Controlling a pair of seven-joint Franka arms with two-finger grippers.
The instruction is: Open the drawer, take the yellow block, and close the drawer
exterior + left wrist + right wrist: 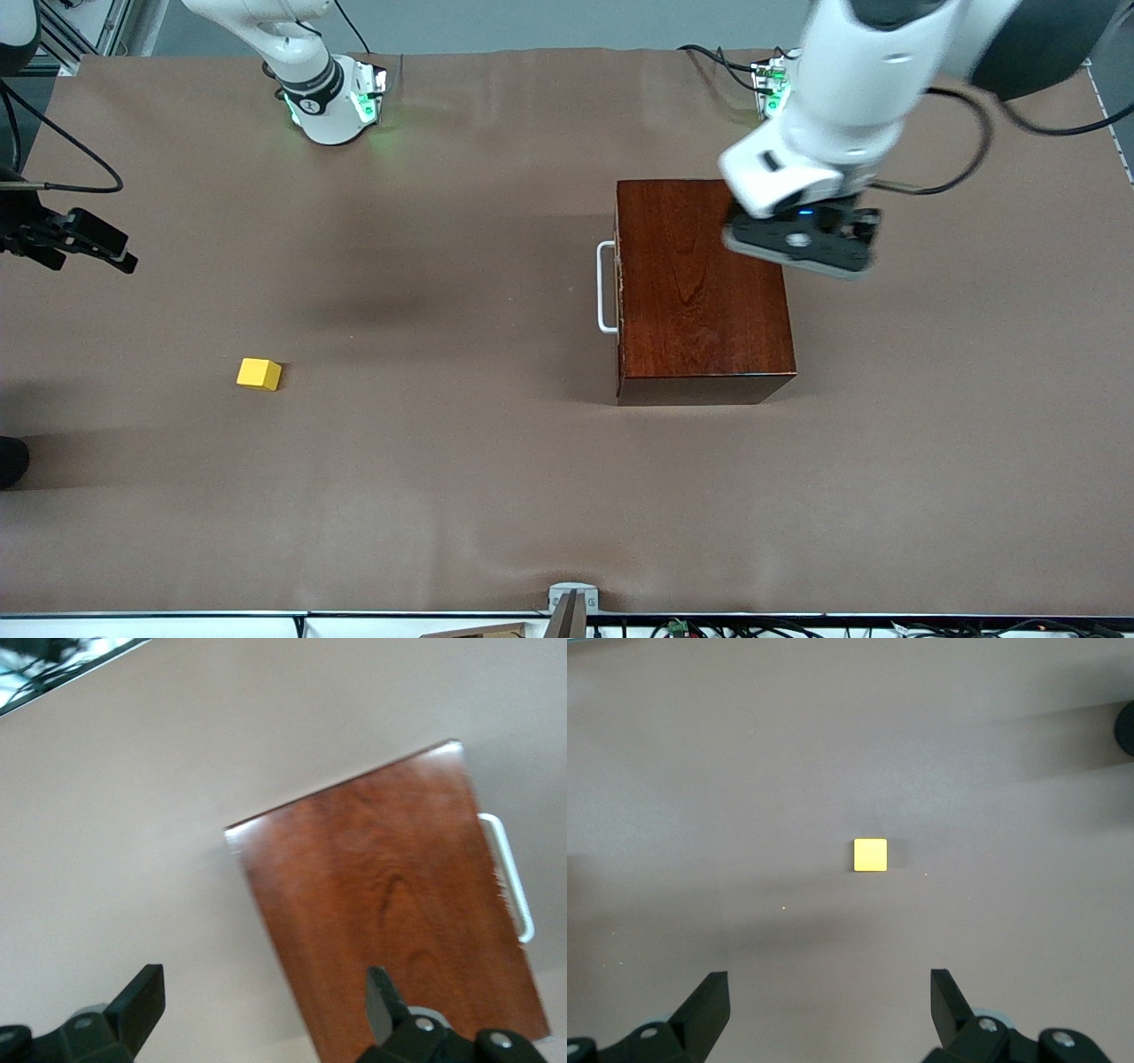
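Glossy dark red-brown wooden box (700, 292) sits on the brown tabletop (496, 496) toward the left arm's end. Its drawer (617, 288) is pushed in, white U-shaped bar handle (605, 287) facing the right arm's end. Small bright-yellow cube (259, 374) lies bare on the tabletop toward the right arm's end, nearer the front camera's edge than the handle. Left gripper (266, 1005) hangs over the box's top, fingers spread, empty. Right gripper (830, 1010) is up over the tabletop above the cube, fingers spread, empty.
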